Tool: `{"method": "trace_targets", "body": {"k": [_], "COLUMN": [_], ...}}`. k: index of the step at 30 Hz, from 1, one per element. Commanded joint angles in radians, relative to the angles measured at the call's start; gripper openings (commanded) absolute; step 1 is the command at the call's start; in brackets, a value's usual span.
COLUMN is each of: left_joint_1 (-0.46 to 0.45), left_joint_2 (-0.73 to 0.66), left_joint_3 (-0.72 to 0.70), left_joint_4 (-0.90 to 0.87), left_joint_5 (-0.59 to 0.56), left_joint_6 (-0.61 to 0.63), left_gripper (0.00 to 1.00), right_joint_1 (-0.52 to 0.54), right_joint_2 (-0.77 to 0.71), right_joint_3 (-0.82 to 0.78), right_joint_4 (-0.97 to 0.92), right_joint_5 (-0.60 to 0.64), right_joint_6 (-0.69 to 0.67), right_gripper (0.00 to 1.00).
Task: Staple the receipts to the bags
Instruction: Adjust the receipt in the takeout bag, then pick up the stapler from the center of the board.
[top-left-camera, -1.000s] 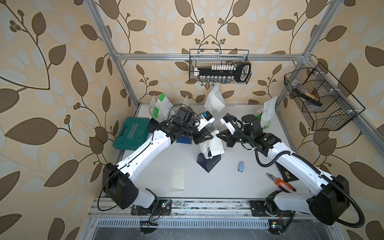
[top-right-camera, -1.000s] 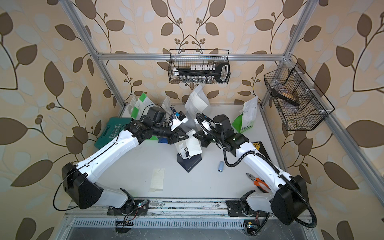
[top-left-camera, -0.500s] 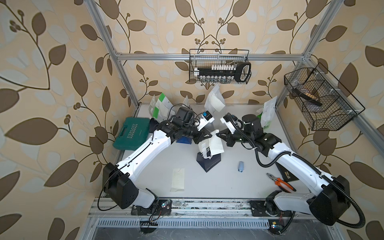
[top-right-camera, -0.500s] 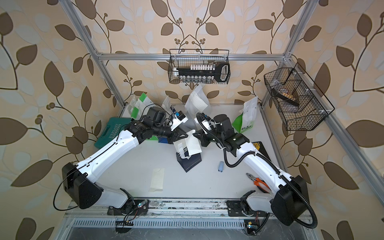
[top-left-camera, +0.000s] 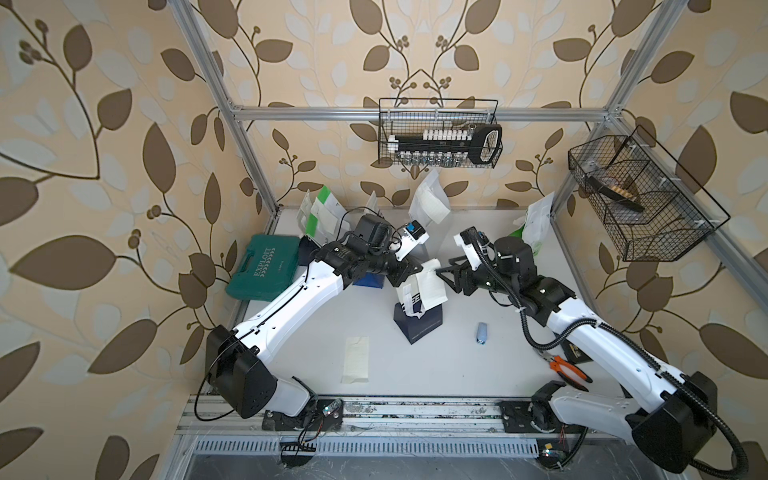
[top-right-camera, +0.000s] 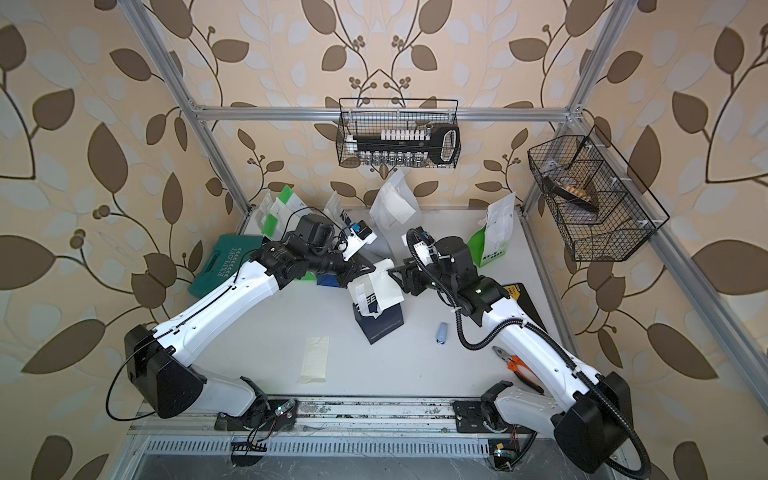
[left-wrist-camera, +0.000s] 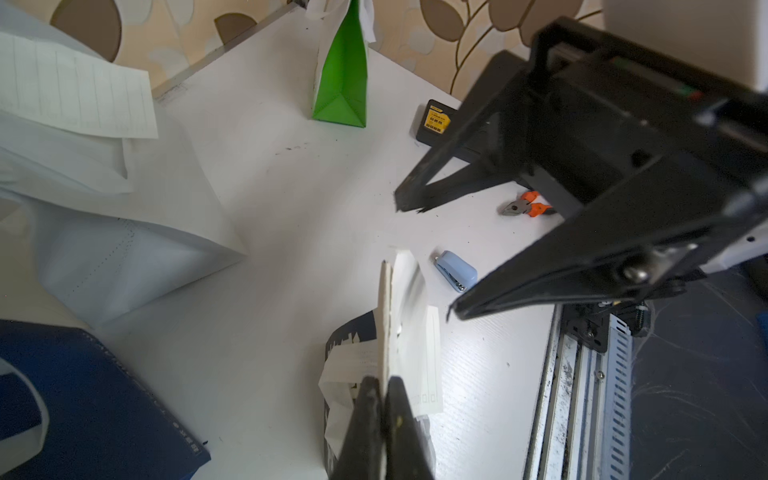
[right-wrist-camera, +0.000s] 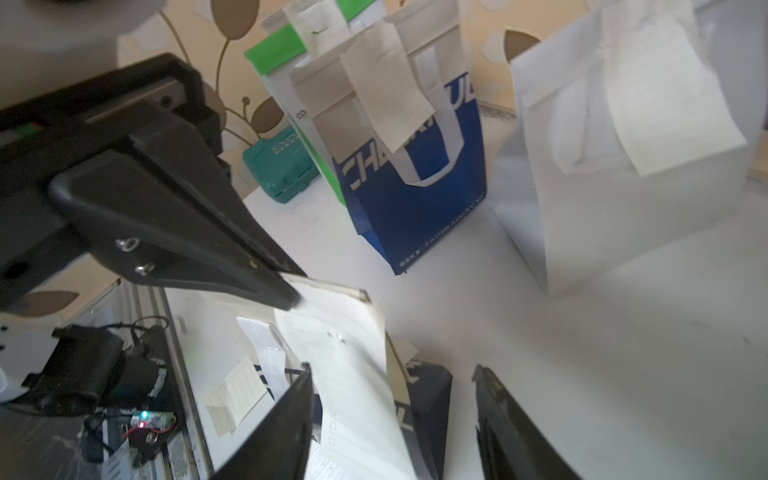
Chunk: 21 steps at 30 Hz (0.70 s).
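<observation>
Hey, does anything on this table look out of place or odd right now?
One pale cream paper receipt lies loose and flat on the white table near the front, apart from every bag. The small light-blue stapler lies unheld beside the navy paper bag, whose top the left gripper pinches together with a second receipt.

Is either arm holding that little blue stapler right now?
No, the blue stapler lies alone on the white table, with nothing gripping it.

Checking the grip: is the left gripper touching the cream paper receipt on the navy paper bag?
Touching. The left wrist view shows the left gripper shut on the top edge of the cream paper receipt.
</observation>
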Motion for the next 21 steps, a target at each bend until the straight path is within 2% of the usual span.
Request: {"method": "trace_targets", "body": {"k": [1, 4, 7, 16, 21], "left_joint_1": [-0.026, -0.071, -0.082, -0.083, -0.083], "left_joint_2": [-0.016, -0.032, -0.041, -0.068, -0.062], "left_joint_3": [0.082, 0.092, 0.101, 0.066, 0.062], "left_joint_4": [-0.058, -0.094, -0.135, -0.129, -0.133], "left_joint_5": [-0.137, -0.207, -0.241, -0.262, -0.244], "left_joint_6": [-0.096, -0.138, -0.188, -0.220, -0.212], "left_gripper": [0.00, 0.00, 0.00, 0.00, 0.00], "right_joint_1": [-0.005, -0.045, -0.112, -0.125, -0.127], "right_joint_2": [-0.035, -0.013, 0.059, 0.263, 0.304], "right_joint_3": [-0.047, -0.079, -0.101, -0.121, -0.122], "right_joint_4": [-0.107, -0.259, -0.370, -0.526, -0.558], "right_joint_5": [0.254, 0.326, 0.280, 0.259, 0.277], "right_joint_6": [0.213, 0.343, 0.406, 0.419, 0.437], "right_gripper": [0.64, 0.68, 0.68, 0.66, 0.62]}}
